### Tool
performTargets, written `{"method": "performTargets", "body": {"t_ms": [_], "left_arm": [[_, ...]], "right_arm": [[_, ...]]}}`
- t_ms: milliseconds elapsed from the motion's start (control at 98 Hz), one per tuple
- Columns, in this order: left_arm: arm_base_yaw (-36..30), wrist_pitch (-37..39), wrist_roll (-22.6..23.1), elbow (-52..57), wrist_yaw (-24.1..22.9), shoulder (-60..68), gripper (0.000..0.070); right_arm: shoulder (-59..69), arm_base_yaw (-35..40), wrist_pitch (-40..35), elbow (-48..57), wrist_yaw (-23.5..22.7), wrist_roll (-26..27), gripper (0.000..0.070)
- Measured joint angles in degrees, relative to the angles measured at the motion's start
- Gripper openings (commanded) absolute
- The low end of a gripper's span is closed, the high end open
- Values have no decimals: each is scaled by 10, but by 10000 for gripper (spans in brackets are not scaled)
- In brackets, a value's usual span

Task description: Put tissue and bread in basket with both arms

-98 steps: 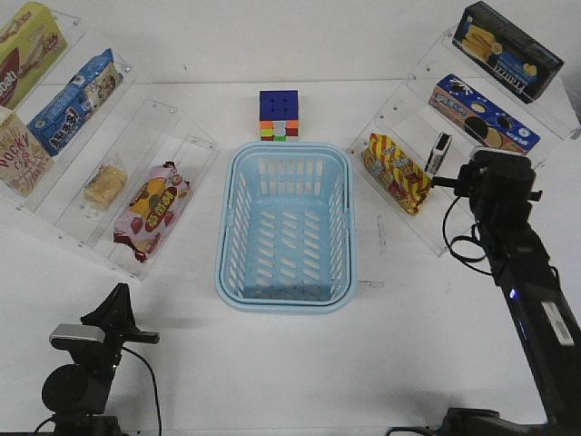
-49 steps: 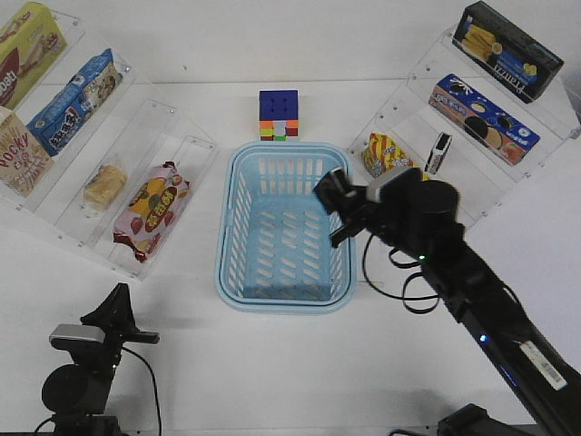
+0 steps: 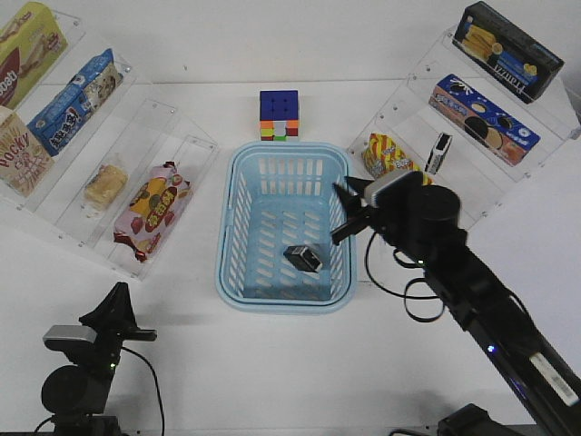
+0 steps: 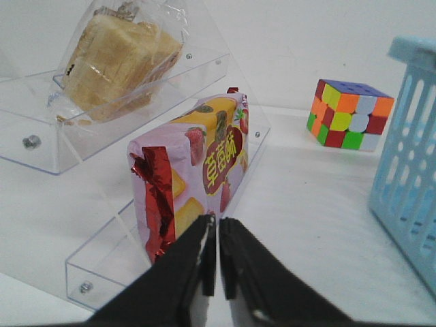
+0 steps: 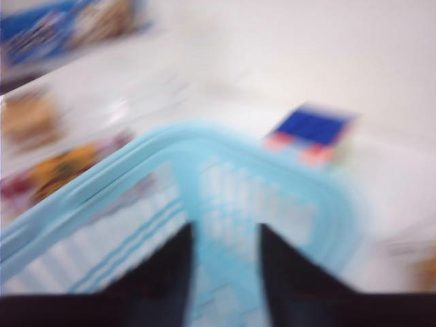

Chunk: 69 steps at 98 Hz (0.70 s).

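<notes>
The light-blue basket [image 3: 223, 245] stands mid-table. One black tissue pack [image 3: 302, 259] lies inside it near the right wall. A second tissue pack [image 3: 438, 153] stands on the right shelf. My right gripper [image 3: 346, 214] is open and empty over the basket's right rim, above the dropped pack. Its wrist view is blurred and shows the basket [image 5: 129, 204] below the open gripper [image 5: 225, 235]. The bread [image 3: 105, 184] lies on the left shelf, also in the left wrist view [image 4: 116, 61]. My left gripper [image 3: 118, 295] is shut and empty near the front left, pointing at the shelf [image 4: 218, 225].
A red-and-pink snack bag [image 4: 197, 170] lies on the lowest left shelf, below the bread. A multicoloured cube [image 3: 279, 114] sits behind the basket. A red-and-yellow snack bag [image 3: 390, 156] and boxes fill the right shelves. More boxes stand on the upper left shelves.
My right arm swung from the right shelf to over the basket carrying a tissue pack, then opened. The pack now lies in the basket. The left arm has just begun to move.
</notes>
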Motion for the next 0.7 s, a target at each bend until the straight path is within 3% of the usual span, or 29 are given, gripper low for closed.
{"method": "performTargets", "body": {"t_ms": [122, 214, 378, 480, 612, 643, 704], "left_arm": [[0, 18, -88, 1, 0, 0, 1], [0, -6, -144, 20, 0, 1, 1], [0, -109, -167, 146, -11, 53, 1], [0, -154, -129, 232, -29, 127, 1], [1, -204, -23, 334, -43, 262, 21], [1, -216, 6, 358, -43, 294, 97], [1, -238, 63, 405, -43, 357, 342]], "right_arm": [[-63, -37, -26, -4, 35, -8, 0], [-114, -54, 13, -57, 36, -10, 0], [-229, -70, 122, -236, 49, -10, 0], [-276, -73, 164, -313, 63, -10, 0], [-279, -73, 153, -325, 62, -9, 0], [-278, -73, 152, -325, 62, -8, 0], [-278, -73, 154, -325, 62, -8, 0]]}}
